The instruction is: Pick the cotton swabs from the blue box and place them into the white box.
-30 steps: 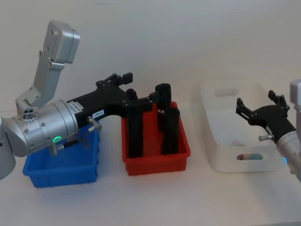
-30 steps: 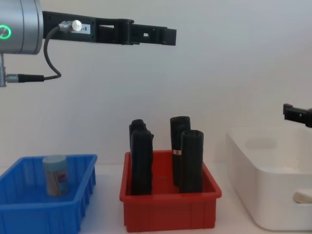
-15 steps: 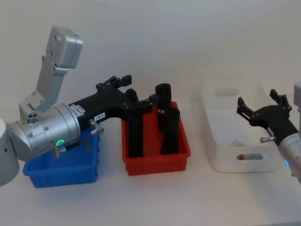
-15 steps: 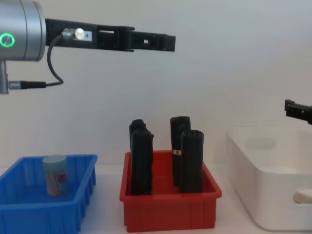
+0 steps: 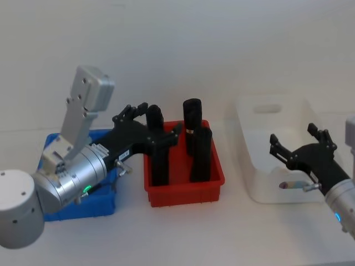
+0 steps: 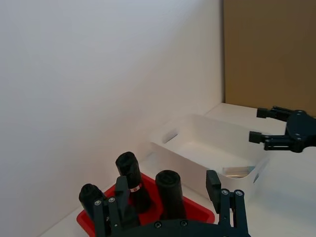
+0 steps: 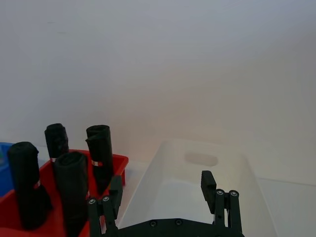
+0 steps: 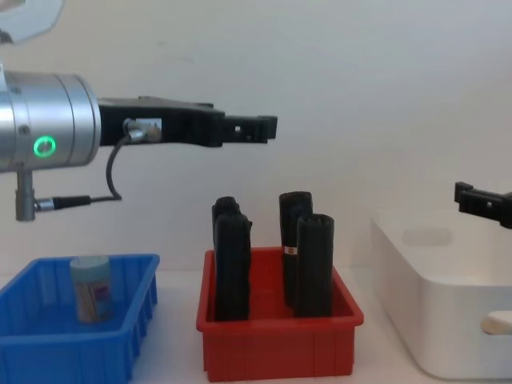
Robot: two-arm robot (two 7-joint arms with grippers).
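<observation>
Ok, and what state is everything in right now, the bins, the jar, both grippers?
cotton swabs jar: upright, in the blue box.
blue box: holding that jar.
black rolls: four, standing in the red bin.
white box: upright, open-topped.
left gripper: fingers open, empty, raised above the rolls.
right gripper: fingers open, empty, raised by the white box.

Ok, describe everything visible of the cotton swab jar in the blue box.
The cotton swab jar is a small clear cylinder, seemingly plastic, with a pale blue-green lid on and pale sticks and a pinkish label showing through. It stands upright on the floor of the blue box, clear of both side walls. Nothing else touches it; the left hand hangs open high above and to its right.
</observation>
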